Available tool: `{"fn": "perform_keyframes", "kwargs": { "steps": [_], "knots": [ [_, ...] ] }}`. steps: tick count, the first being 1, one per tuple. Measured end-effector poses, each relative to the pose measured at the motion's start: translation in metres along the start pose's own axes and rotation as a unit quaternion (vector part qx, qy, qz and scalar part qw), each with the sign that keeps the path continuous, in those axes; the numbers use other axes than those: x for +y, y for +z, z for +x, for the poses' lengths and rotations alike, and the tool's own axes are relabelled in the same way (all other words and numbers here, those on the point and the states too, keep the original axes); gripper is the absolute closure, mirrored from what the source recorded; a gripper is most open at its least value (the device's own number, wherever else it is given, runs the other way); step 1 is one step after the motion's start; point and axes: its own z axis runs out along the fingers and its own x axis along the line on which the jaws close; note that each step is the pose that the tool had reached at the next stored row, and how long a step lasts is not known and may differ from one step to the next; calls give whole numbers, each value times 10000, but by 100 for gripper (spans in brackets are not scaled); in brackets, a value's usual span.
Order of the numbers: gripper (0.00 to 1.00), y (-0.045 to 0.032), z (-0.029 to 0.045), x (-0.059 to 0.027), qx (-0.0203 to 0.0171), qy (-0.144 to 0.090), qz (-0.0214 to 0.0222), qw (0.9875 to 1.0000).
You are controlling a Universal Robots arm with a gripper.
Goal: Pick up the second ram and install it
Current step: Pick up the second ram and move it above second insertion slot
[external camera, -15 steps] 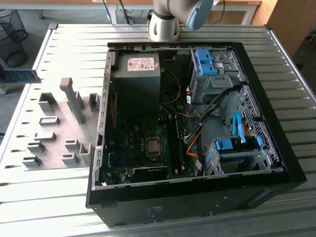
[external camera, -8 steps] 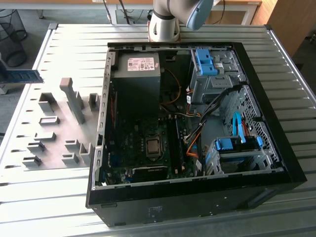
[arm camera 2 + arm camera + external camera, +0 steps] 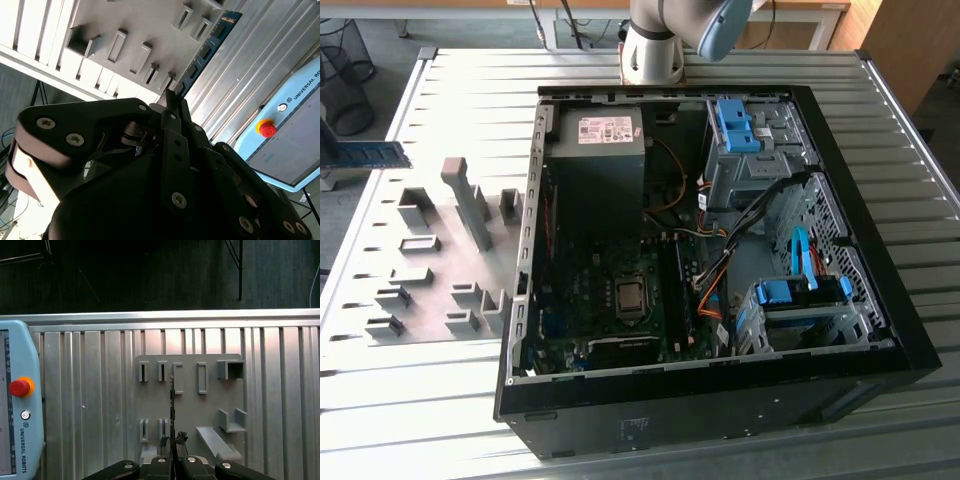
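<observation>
Blue 2nd ram [image 3: 206, 48], thin stick, dark chips, clamped in pincer [image 3: 172, 102]

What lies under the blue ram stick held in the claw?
Under the second ram, gripped by the claw, lies the grey slotted holder plate on the ribbed metal table. The claw's body covers part of the plate, so that part cannot be seen.

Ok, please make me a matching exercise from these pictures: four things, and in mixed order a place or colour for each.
Things:
1. second ram
2. pendant button
3. grey holder plate
4. power supply

Matches:
a. red
b. inside the computer case
c. held in the gripper
d. flat on the table, beside the case

Pairs: 1c, 2a, 3d, 4b.
</observation>
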Motion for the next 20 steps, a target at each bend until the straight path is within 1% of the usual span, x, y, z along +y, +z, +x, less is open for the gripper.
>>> {"fn": "perform_keyframes", "kwargs": {
  "steps": [8,10,15,20],
  "knots": [
    [86,0,-1,-26,0,0,0,10000],
    [86,0,-2,-64,0,0,0,10000],
    [86,-1,-4,-94,0,0,0,10000],
    [86,-1,-6,-142,0,0,0,10000]
  ]
}}
